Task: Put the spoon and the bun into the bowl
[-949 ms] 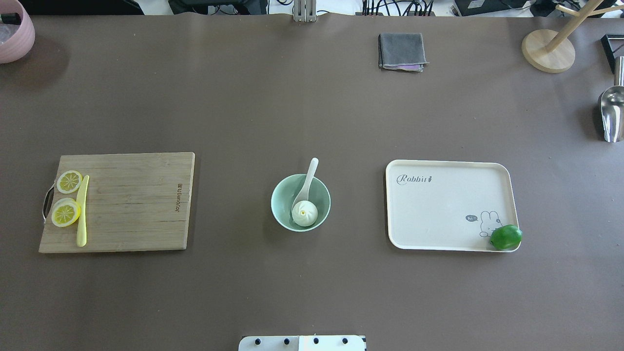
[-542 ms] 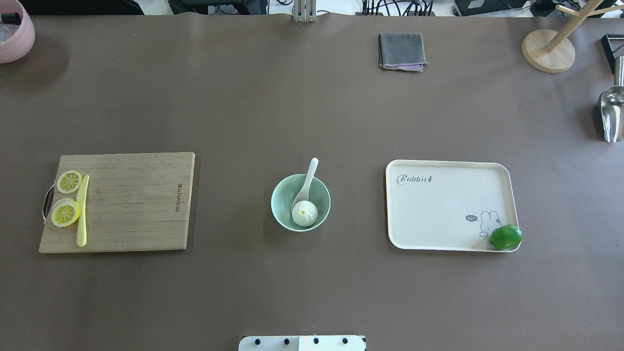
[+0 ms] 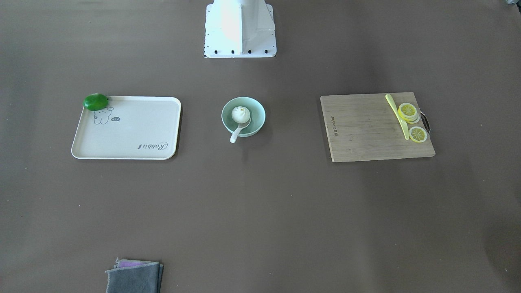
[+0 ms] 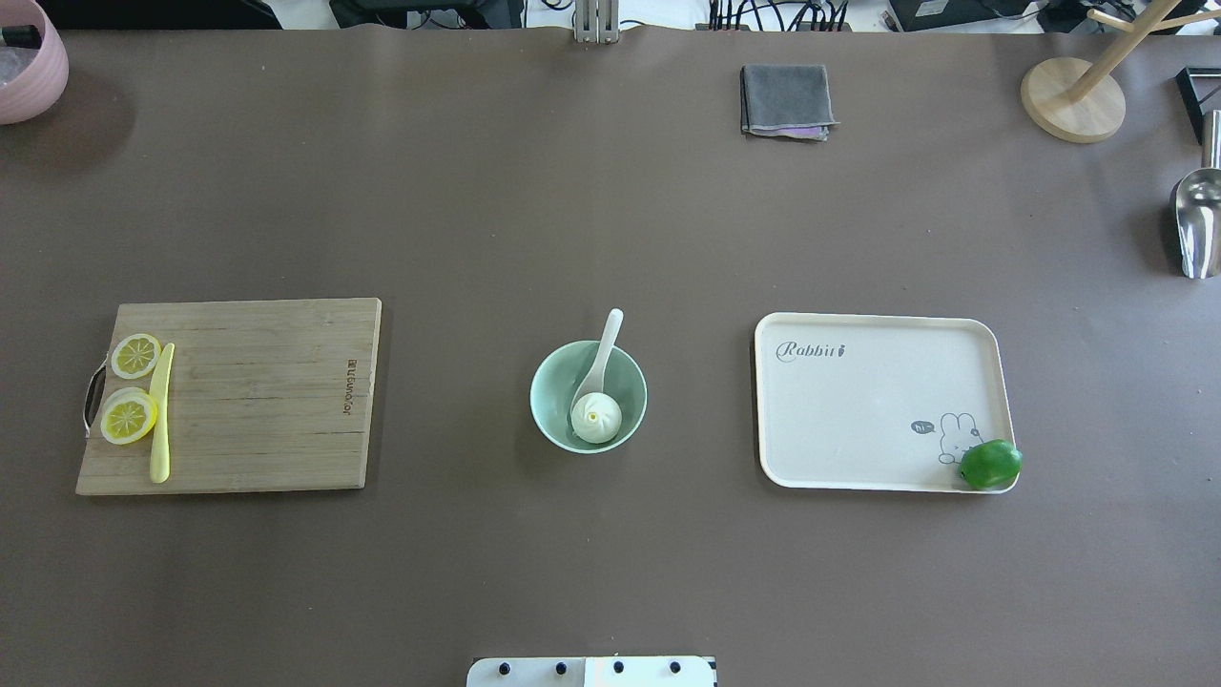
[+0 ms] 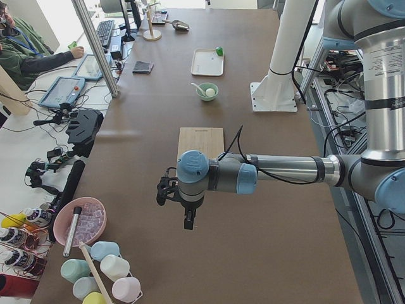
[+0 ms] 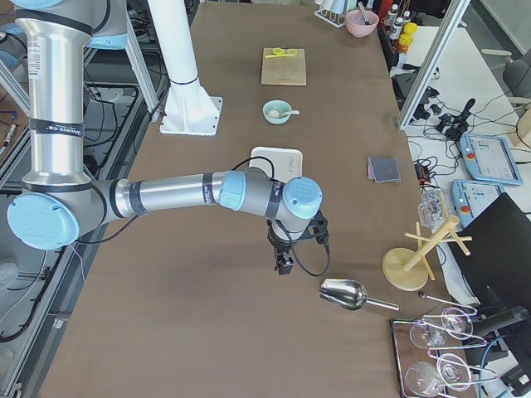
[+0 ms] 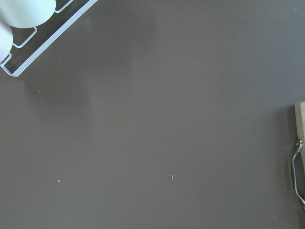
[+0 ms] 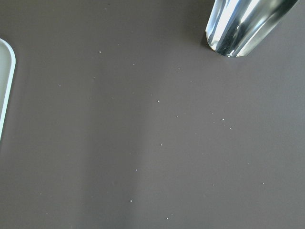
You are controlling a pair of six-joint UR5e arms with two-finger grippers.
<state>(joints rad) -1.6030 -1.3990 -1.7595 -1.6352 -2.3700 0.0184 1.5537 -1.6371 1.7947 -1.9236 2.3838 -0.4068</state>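
Note:
The pale mint-green bowl (image 4: 542, 393) stands at the middle of the table. The white bun (image 4: 596, 417) lies inside it. The white spoon (image 4: 603, 351) has its scoop in the bowl beside the bun, and its handle leans out over the far rim. The front-facing view shows the same: bowl (image 3: 261, 118), bun (image 3: 241, 114), spoon (image 3: 236, 134). My left gripper (image 5: 187, 223) shows only in the exterior left view, just short of the cutting board. My right gripper (image 6: 284, 267) shows only in the exterior right view, past the tray. I cannot tell whether either is open or shut.
A wooden cutting board (image 4: 267, 396) with lemon slices (image 4: 129, 417) and a yellow-green knife (image 4: 160, 410) lies left. A cream tray (image 4: 858, 410) with a lime (image 4: 990, 465) lies right. A grey cloth (image 4: 786, 100), metal scoop (image 4: 1197, 224), wooden stand (image 4: 1073, 95) and pink bowl (image 4: 29, 67) sit farther off.

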